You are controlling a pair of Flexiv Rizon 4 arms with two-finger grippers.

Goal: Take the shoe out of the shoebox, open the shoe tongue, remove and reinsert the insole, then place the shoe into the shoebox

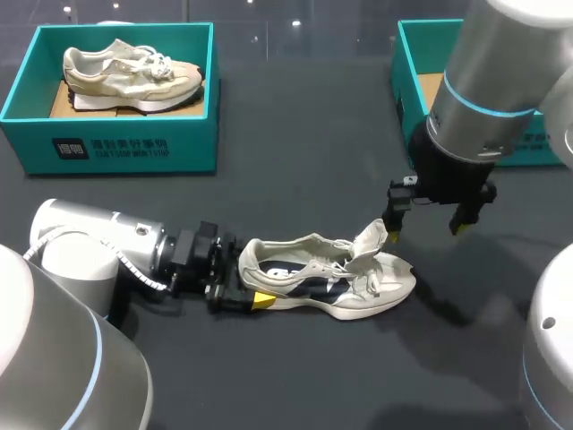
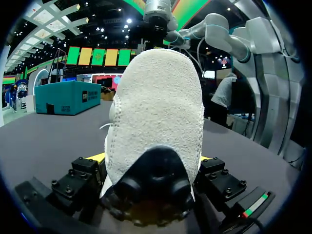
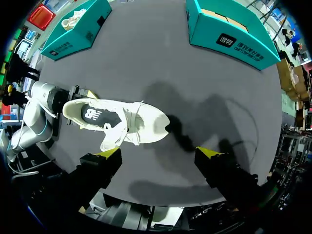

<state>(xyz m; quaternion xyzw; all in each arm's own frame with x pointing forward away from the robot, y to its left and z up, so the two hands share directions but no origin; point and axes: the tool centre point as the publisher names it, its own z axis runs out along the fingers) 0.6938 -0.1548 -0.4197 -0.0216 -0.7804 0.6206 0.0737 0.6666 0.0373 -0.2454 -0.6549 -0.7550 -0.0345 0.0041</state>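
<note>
Two teal boxes stood at the far side of the table (image 1: 295,161) in the head view. The left shoebox (image 1: 116,134) held a second shoe (image 1: 130,76), and the right shoebox (image 1: 414,85) was partly hidden behind the right arm. The shoe (image 1: 327,278) stood on its sole on the table, well apart from both boxes, with its toe toward the right. Its tongue (image 1: 372,237) was lifted up and forward. The left arm lay low along the table, and the left gripper (image 1: 251,279) clamped the heel from both sides. The right gripper (image 1: 425,231) hung above the toe end with its fingers spread wide and nothing between them.

In the left wrist view, the shoe's pale heel (image 2: 156,122) filled the space between the left gripper's (image 2: 153,168) two fingers, which pressed on it from either side (only thin yellow edges of the tips showed). A teal box (image 2: 68,97) stood far ahead, beside the shoe.

From the right wrist view, the right gripper (image 3: 160,153) was wide apart and empty, with the shoe (image 3: 126,119) on the table ahead of it, nearer one finger than the other. A dark patch with white print (image 3: 100,116) showed in the shoe; I could not tell whether it was the insole. The left gripper (image 3: 78,95) held the heel, and both boxes (image 3: 73,29) (image 3: 229,34) lay beyond.
</note>
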